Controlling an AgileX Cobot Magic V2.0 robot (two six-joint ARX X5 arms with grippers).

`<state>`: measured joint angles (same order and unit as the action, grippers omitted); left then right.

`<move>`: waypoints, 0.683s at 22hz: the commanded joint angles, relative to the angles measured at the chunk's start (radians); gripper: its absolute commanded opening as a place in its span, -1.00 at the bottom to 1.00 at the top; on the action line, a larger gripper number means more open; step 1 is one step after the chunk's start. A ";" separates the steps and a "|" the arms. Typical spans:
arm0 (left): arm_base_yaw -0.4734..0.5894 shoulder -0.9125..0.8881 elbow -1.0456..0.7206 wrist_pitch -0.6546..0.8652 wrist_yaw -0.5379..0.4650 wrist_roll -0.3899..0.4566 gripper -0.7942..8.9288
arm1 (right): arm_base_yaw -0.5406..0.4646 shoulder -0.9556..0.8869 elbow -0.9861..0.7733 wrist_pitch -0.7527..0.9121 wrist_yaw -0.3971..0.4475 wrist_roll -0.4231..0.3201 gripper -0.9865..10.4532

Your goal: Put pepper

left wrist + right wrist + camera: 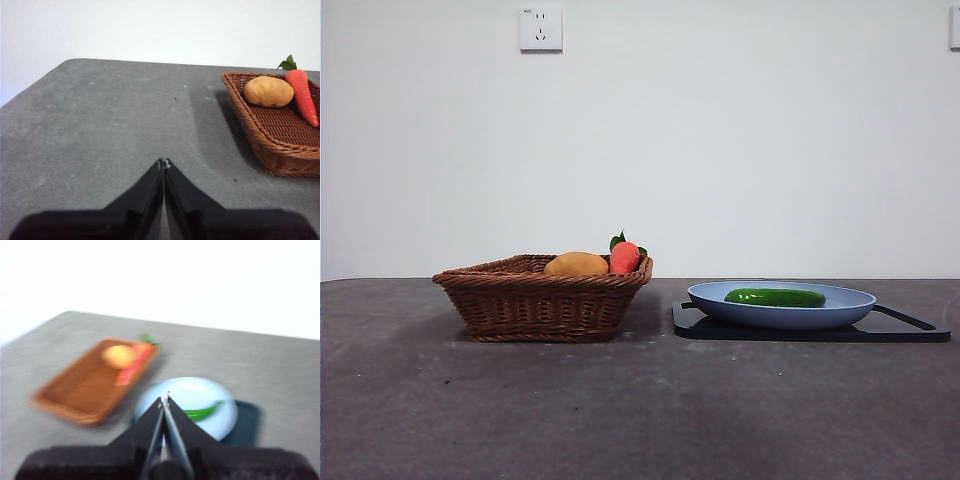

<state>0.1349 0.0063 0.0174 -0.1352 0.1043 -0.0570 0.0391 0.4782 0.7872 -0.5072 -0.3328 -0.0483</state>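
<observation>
The pepper [775,297], long, slim and glossy dark green, lies flat in the blue plate [720,295] right of centre. It also shows, blurred, in the right wrist view [202,413] on the plate [200,395]. My right gripper [164,399] is shut and empty, high up, short of the plate. My left gripper [163,162] is shut and empty over bare table, apart from the wicker basket [280,145]. Neither gripper shows in the front view.
The wicker basket [520,300] stands left of the plate and holds a yellow-orange potato [576,264] and a red-orange carrot with green leaves [624,256]. The plate rests on a black board [910,328]. A wall stands behind the table.
</observation>
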 commanded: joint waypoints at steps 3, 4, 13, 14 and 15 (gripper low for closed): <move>0.005 -0.002 -0.011 0.007 0.003 -0.006 -0.82 | -0.001 -0.159 -0.289 0.258 0.084 0.062 -0.81; 0.005 -0.002 -0.011 0.007 0.003 -0.006 -0.82 | -0.001 -0.188 -0.336 0.292 0.109 0.071 -0.81; 0.005 -0.002 -0.011 0.007 0.003 -0.006 -0.82 | -0.001 -0.382 -0.621 0.380 0.214 0.090 -0.81; 0.005 -0.002 -0.011 0.007 0.003 -0.006 -0.82 | -0.001 -0.399 -0.645 0.380 0.220 0.096 -0.81; 0.005 -0.002 -0.011 0.007 0.003 -0.006 -0.82 | -0.001 -0.412 -0.663 0.380 0.226 0.105 -0.81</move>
<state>0.1349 0.0063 0.0174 -0.1352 0.1047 -0.0570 0.0380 0.0753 0.1337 -0.1402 -0.1143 0.0349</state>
